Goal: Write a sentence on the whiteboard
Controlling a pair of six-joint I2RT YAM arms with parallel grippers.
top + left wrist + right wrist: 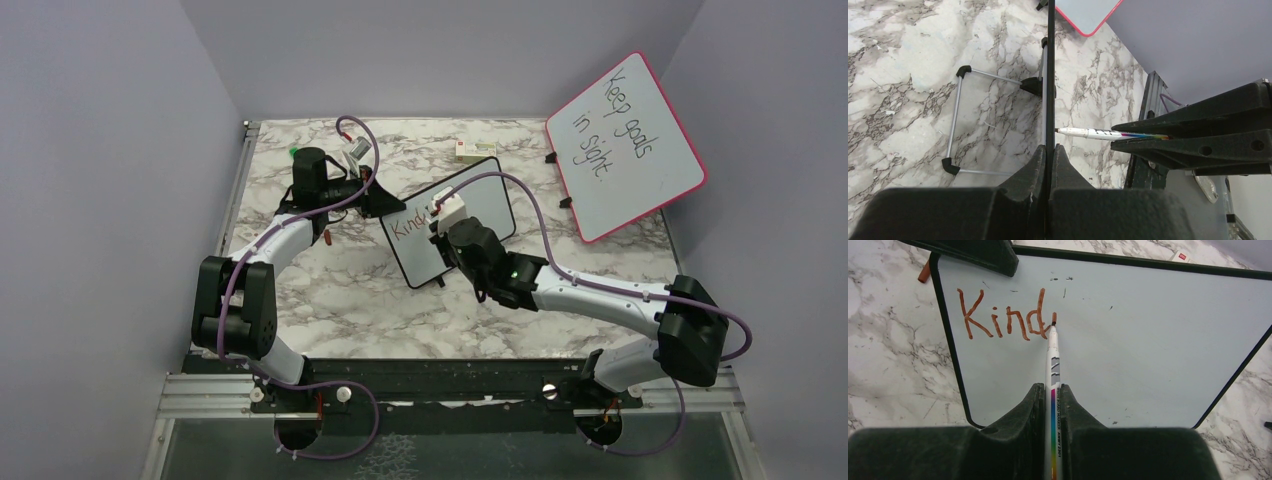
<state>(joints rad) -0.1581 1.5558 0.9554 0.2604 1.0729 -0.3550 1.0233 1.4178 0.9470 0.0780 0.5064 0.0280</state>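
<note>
Centre of the top view, on the bench, the whiteboard stands tilted, left fingers pinching its edge. Right fingers pinch the marker, tip beside the sentence, which reads only "Kind"; next comes "ness", needing steady rightward strokes.

the table top is smooth and marble-patterned, with a low sheen. the whiteboard has a glossy white face in a thin black frame. the marker is shiny white plastic. the right gripper looks like matt black plastic. at 9 o'clock in the left wrist view, the wire stand is bare metal rod.
</note>
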